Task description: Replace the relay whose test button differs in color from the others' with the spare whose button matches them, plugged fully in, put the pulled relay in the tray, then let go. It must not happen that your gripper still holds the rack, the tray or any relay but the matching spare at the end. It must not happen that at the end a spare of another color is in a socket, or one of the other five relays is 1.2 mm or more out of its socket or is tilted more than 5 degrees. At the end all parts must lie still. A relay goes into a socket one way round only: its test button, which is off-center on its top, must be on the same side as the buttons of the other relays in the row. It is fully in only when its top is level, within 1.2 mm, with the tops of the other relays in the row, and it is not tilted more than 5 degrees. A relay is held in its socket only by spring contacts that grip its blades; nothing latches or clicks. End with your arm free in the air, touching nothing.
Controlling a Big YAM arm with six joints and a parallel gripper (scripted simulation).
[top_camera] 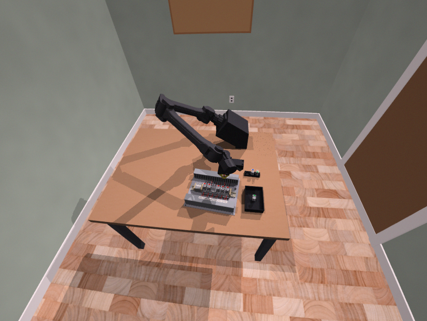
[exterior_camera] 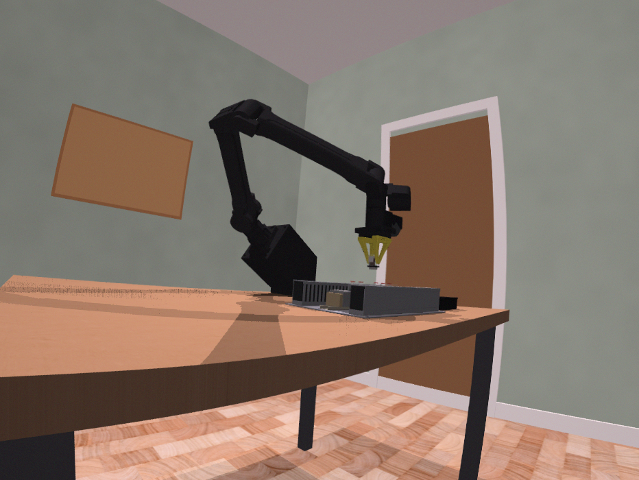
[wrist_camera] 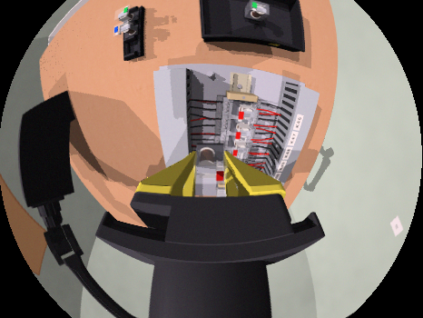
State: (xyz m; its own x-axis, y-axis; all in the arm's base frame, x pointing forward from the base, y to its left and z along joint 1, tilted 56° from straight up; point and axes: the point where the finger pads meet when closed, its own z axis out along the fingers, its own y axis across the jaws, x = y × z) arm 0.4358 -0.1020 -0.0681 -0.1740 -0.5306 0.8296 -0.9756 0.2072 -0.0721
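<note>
My gripper [top_camera: 224,176] [exterior_camera: 372,263] [wrist_camera: 210,156] is shut on a red-button relay [wrist_camera: 205,175], held upright above the grey panel [top_camera: 210,208] [exterior_camera: 402,301], near its back duct. In the wrist view its red button is on the right side of its top. Several relays with red buttons stand in the panel's row, one of them a relay [wrist_camera: 245,112] near the row's end. A gap in the row shows an empty socket [top_camera: 213,189]. The pulled green-button relay [top_camera: 254,197] [wrist_camera: 257,11] is in the black tray [top_camera: 250,207] [wrist_camera: 222,24].
A black spare holder [top_camera: 247,174] [wrist_camera: 132,49] stands behind the tray, with a blue-button relay [top_camera: 252,171] [wrist_camera: 123,29] and a green-button relay [top_camera: 257,172] [wrist_camera: 125,14] in it. Ducts with raised walls run along both sides of the socket row, with red and black wires beside the sockets.
</note>
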